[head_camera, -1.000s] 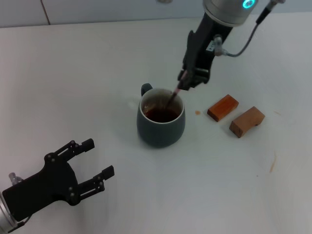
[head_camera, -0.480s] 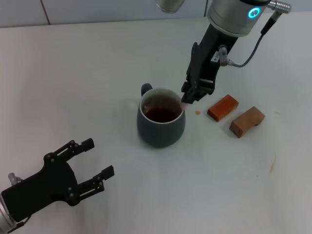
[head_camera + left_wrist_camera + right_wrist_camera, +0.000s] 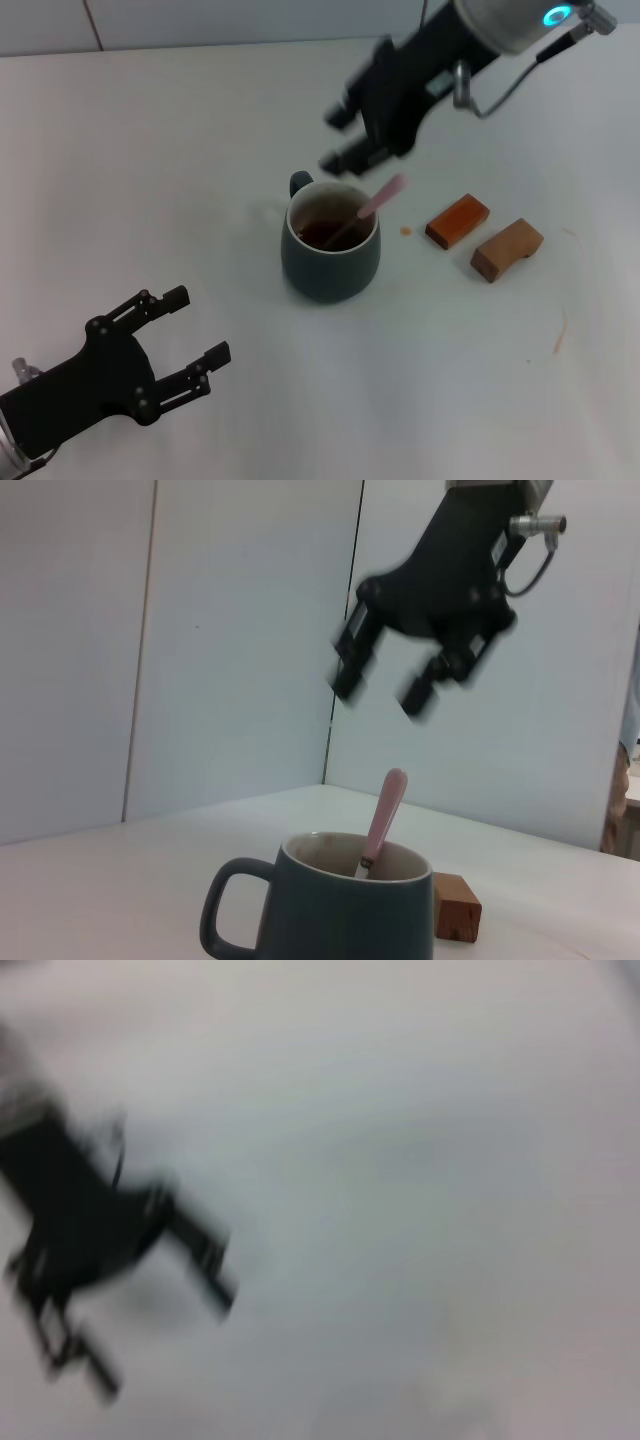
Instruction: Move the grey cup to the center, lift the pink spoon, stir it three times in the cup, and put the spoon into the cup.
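**Spoon left standing in the cup, right claw lifted clear**

The grey cup [image 3: 331, 250] sits near the middle of the white desk [image 3: 150, 180], its loop handle turned toward the far side and dark brown liquid inside. The pink spoon [image 3: 372, 207] stands in it: the metal end is down in the drink, the neck leans on the rim, and the pale pink handle juts out over the edge on the cup's right, toward the two wooden blocks. Nothing holds the spoon.

The right claw [image 3: 342, 138] hangs in the air above and just behind the cup, fingers spread wide apart with nothing between them. From the left wrist view the gap shows plainly, the claw well above the tip of the spoon handle and not touching it.

The left claw [image 3: 187, 325] is low at the near left of the desk, well apart from the cup, its fingers open and empty; it looks parked.

An orange-brown block [image 3: 457, 220] and a paler notched block [image 3: 507, 249] lie to the right of the cup, near each other, and a small brown spot [image 3: 405, 231] marks the desk between the cup and the first block.

As I judge it, the task is as good as finished: cup centred, spoon resting inside. Whether three stirs were made cannot be read from this. What seems left is only for the right arm to pull away.
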`<action>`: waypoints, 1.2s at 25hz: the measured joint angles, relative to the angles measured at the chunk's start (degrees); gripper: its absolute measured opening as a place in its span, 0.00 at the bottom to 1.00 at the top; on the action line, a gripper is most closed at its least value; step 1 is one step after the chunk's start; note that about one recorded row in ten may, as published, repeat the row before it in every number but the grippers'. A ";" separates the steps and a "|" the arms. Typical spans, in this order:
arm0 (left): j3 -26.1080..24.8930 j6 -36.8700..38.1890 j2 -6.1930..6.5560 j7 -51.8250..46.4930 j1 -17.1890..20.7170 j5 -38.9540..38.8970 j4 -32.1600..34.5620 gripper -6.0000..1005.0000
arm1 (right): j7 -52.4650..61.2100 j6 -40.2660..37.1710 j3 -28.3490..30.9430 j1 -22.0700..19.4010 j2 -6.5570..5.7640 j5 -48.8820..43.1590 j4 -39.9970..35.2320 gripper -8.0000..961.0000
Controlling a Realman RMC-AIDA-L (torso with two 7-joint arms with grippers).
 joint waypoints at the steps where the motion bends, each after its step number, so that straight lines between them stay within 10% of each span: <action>1: -0.07 0.11 0.03 0.04 0.11 0.00 0.04 0.81 | -0.67 1.86 0.38 -3.23 -0.03 3.25 -2.73 0.54; 6: -0.12 0.29 0.09 0.07 0.25 -0.07 0.38 0.81 | -14.46 9.21 1.59 -19.28 0.00 25.33 -8.27 0.54; 10: -0.12 0.33 0.03 0.33 0.25 -0.10 0.80 0.81 | -39.35 11.61 1.71 -33.66 0.04 53.17 3.04 0.54; 20: -0.31 0.02 -0.09 1.51 -0.33 -0.87 0.73 0.81 | -76.07 7.76 2.50 -38.93 -0.64 64.03 41.43 0.54; 30: -0.30 -0.10 -0.09 1.55 -0.71 -1.86 0.85 0.81 | -82.89 9.06 5.26 -40.42 -2.50 63.81 57.06 0.69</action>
